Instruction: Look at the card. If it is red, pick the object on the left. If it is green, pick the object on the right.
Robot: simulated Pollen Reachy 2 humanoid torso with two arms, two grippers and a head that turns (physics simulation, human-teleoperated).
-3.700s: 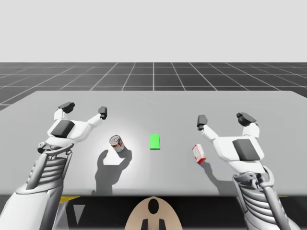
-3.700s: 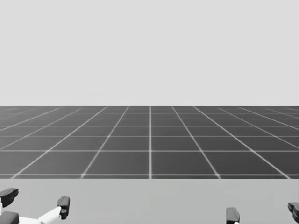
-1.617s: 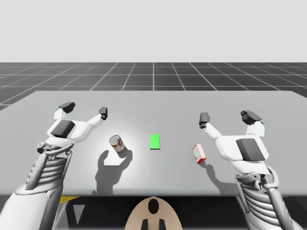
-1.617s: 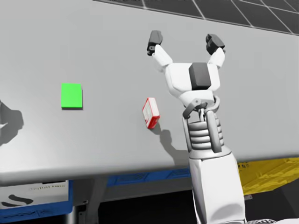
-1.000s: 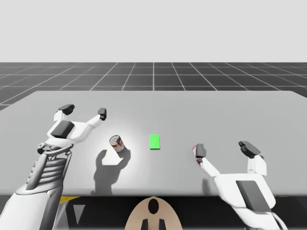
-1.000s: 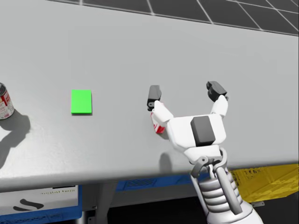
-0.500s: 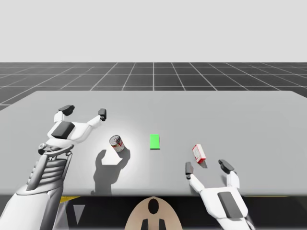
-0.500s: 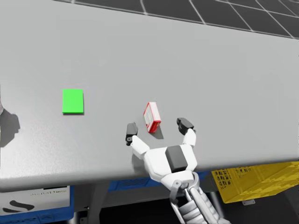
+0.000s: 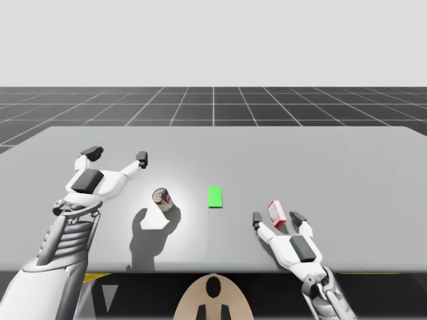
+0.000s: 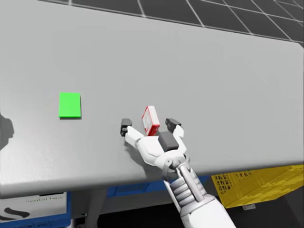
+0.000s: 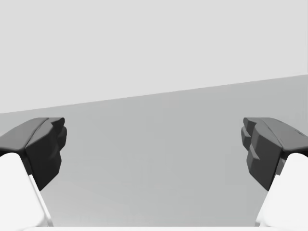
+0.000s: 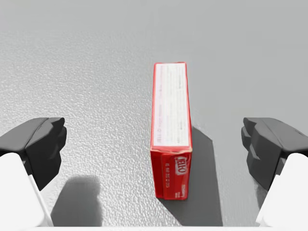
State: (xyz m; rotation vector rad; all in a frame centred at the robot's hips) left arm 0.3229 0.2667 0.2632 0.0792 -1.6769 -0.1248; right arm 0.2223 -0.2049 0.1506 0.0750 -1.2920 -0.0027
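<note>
A green card (image 9: 214,197) (image 10: 70,105) lies flat mid-table. Left of it stands a red-and-white can (image 9: 162,199). Right of the card, a small red box (image 9: 276,212) (image 10: 150,119) (image 12: 171,130) rests on its narrow side. My right gripper (image 9: 275,220) (image 10: 147,125) (image 12: 154,154) is open at table level, its fingers on either side of the box's near end, neither touching it. My left gripper (image 9: 118,155) (image 11: 154,154) is open and raised at the left, left of the can, with nothing between its fingers.
The grey table (image 9: 333,160) has its front edge (image 10: 95,183) just behind my right hand. Under that edge stand a yellow crate (image 10: 256,185) and a blue bin (image 10: 42,209).
My right arm has dropped low and pushed forward, so its open fingers now flank the red box. My head has tilted far down. The left arm is unmoved.
</note>
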